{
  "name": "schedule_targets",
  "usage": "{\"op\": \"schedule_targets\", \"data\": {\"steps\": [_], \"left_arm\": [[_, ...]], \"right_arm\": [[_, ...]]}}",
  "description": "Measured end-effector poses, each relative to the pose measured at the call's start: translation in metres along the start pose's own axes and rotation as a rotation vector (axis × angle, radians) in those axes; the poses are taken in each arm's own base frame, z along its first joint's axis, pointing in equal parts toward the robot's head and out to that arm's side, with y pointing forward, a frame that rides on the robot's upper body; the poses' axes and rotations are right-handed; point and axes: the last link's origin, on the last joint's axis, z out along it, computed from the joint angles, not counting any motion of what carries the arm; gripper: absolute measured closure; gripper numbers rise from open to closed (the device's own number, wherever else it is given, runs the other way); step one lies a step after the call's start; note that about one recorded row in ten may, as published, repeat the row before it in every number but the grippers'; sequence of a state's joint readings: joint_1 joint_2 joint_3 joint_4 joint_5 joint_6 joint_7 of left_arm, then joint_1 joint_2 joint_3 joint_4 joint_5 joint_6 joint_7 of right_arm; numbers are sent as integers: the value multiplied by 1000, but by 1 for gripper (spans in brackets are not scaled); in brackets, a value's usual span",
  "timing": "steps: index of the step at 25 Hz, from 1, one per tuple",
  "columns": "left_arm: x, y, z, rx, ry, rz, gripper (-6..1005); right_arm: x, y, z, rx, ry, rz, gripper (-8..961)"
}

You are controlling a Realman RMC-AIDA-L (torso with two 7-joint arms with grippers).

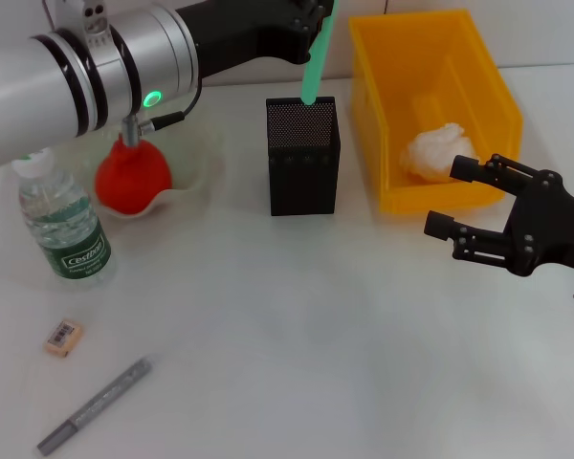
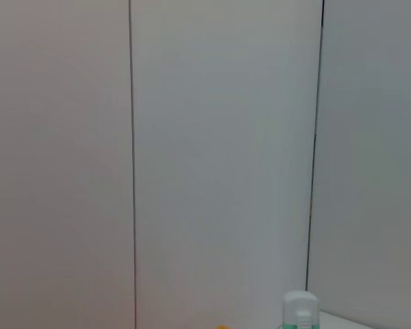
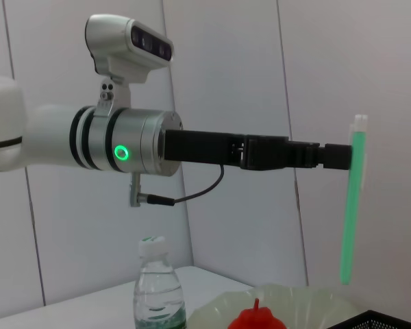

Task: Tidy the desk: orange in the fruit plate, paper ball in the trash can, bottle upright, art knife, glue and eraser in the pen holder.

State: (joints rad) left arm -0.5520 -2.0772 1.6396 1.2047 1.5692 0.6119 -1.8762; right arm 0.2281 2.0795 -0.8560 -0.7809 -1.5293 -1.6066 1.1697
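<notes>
My left gripper (image 1: 318, 17) is shut on a green glue stick (image 1: 314, 67) that hangs upright, its lower end at the mouth of the black mesh pen holder (image 1: 303, 158). The right wrist view shows that gripper (image 3: 337, 156) and the glue stick (image 3: 349, 205) from the side. My right gripper (image 1: 454, 198) hovers open and empty in front of the yellow trash can (image 1: 478, 105), which holds the white paper ball (image 1: 435, 151). The reddish orange (image 1: 132, 177) lies in the clear fruit plate (image 1: 196, 177). The bottle (image 1: 62, 220) stands upright. The eraser (image 1: 63, 337) and grey art knife (image 1: 96, 406) lie near the front left.
The left arm (image 1: 96, 67) spans the back left above the plate and bottle. The right wrist view also shows the bottle (image 3: 157, 288), orange (image 3: 257, 319) and plate (image 3: 294, 301). The left wrist view shows a wall and the bottle cap (image 2: 300, 308).
</notes>
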Motion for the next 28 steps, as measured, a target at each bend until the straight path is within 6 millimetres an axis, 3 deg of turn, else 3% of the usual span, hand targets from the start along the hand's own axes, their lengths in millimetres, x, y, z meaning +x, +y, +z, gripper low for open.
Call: {"op": "schedule_targets", "data": {"steps": [14,28], "left_arm": [[-28,-9,1,16,37,-42,935],[-39,-13,10,19,36,-39,925]], "right_arm": [[-1,4,-1,-23,-10,5,116],[-1,6,-2,-32,-14,8,117]]}}
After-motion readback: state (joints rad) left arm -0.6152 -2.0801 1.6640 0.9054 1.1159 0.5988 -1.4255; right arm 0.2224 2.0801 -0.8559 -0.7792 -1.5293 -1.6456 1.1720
